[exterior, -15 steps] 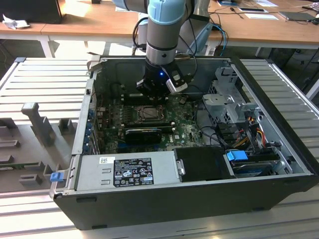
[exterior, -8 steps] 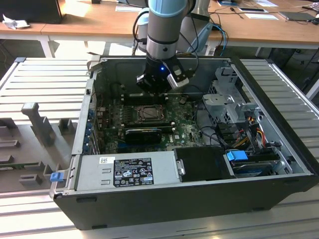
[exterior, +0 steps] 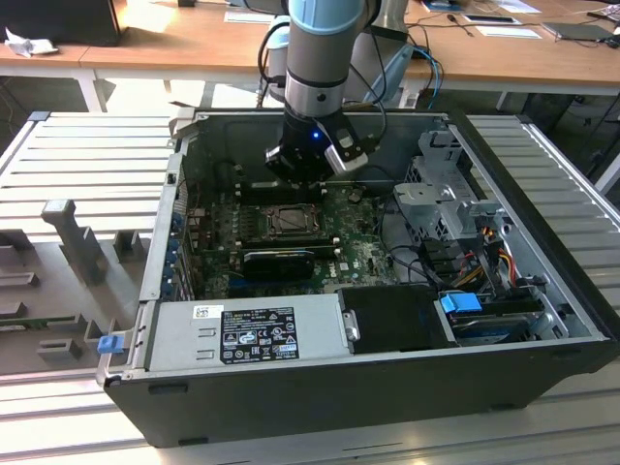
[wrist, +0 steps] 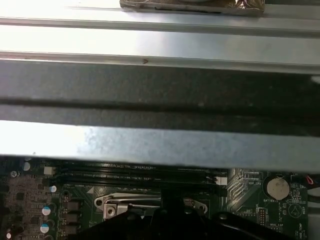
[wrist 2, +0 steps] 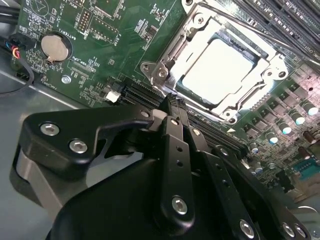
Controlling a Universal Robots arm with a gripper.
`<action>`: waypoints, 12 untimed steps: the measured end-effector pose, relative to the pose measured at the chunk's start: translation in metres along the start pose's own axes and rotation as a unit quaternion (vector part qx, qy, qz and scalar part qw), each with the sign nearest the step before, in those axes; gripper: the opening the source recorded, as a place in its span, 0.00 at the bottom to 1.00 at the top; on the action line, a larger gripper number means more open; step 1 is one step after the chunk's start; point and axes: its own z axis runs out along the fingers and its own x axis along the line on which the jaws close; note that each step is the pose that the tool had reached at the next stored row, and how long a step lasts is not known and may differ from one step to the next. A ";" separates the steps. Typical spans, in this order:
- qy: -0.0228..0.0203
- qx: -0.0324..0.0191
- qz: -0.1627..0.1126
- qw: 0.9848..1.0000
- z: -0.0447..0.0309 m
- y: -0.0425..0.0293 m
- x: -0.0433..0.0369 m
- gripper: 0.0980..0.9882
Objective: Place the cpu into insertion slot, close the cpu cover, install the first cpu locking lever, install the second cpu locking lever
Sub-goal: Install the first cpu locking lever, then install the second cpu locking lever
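The exterior view looks down into the open dark-grey metal computer case (exterior: 387, 387) from some way off; both wrist views sit close above its green circuit-covered motherboard (wrist 2: 100, 45), probably sharing the socket area.

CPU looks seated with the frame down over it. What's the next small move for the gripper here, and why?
Probably a small descent toward the socket's near edge, to reach a locking lever. In the second wrist view the cpu lies in the insertion slot with the cpu cover flat around it, and the gripper hangs shut, holding nothing, just short of that edge. Whether either lever is already latched I cannot tell.
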 end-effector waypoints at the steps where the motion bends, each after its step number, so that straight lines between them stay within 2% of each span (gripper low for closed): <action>1: 0.000 0.000 0.000 1.000 -0.0001 -0.0002 0.0000 0.01; 12: 0.000 0.000 0.000 1.000 -0.0004 -0.0040 0.0002 0.01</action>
